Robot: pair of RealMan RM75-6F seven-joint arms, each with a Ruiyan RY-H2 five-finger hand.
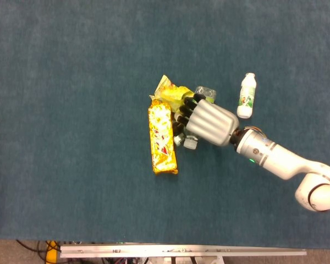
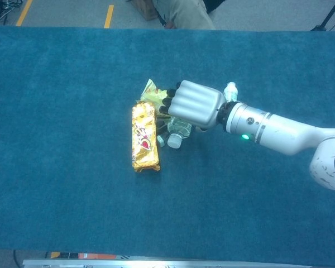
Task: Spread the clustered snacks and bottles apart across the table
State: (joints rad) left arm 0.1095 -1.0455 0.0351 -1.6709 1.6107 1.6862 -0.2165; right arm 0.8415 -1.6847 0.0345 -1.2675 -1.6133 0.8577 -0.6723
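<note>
- Near the middle of the teal table [image 1: 71, 66], the clear bottle [image 1: 190, 133] is lying on its side, cap pointing toward me, mostly covered by my right hand [image 1: 209, 122].
- I am resting that hand over the bottle with fingers [image 1: 185, 113] curled down around its far side; whether I am actually gripping it, I cannot tell.
- My fingertips are reaching the crumpled yellow-green snack bag [image 1: 173, 94], which is touching the bottle.
- Just beside them, the long orange snack packet [image 1: 161, 138] is lying flat, its top end touching the yellow-green bag.
- Off to the far right side of my hand, the small white bottle [image 1: 246, 96] is lying apart from the cluster.
- My left hand is showing in neither view.
</note>
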